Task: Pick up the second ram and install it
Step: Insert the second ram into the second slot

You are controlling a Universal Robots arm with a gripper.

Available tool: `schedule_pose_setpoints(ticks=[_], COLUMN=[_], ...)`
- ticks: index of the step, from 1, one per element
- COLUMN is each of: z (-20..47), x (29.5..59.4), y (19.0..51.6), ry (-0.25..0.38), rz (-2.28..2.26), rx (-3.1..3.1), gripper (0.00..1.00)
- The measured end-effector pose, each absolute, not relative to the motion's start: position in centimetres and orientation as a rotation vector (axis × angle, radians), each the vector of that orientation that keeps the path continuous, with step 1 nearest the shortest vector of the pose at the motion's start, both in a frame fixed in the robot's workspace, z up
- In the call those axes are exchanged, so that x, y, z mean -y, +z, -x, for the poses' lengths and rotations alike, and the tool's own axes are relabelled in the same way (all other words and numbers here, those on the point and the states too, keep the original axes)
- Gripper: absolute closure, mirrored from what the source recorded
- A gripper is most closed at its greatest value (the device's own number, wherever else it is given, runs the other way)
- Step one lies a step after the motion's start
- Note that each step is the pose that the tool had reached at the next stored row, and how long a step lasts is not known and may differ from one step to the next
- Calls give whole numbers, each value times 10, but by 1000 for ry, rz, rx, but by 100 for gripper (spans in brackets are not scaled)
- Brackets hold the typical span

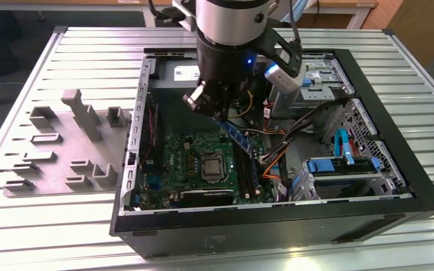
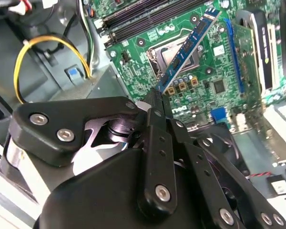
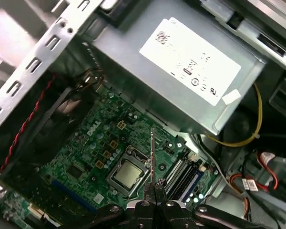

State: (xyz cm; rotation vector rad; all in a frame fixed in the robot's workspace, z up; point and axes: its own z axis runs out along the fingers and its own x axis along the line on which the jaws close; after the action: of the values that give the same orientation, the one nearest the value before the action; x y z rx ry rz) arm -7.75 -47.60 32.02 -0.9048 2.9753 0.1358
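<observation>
My exterior view looks steeply down on the table (image 1: 21, 226) and whole open case (image 1: 277, 228). Both wrist views peer past the gripper (image 2: 158, 95), close over the motherboard (image 2: 219, 86), sharing its processor socket (image 3: 126, 174).

No legible print except "DELL" on the motherboard, none even on the white label (image 3: 190, 59) of the power supply (image 3: 148, 90)

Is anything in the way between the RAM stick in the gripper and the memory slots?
Nothing visible. The gripper holds the second ram in open air above the motherboard, by the CPU socket. The memory slots lie beside that, with no cable across them in the first wrist view.
</observation>
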Motion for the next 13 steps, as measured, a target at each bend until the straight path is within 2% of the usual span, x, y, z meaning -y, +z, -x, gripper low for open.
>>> schedule_pose_setpoints(ticks=[13], z=[77], x=[476], y=[319], ry=[129], rz=[544], rx=[-3052], gripper=[88])
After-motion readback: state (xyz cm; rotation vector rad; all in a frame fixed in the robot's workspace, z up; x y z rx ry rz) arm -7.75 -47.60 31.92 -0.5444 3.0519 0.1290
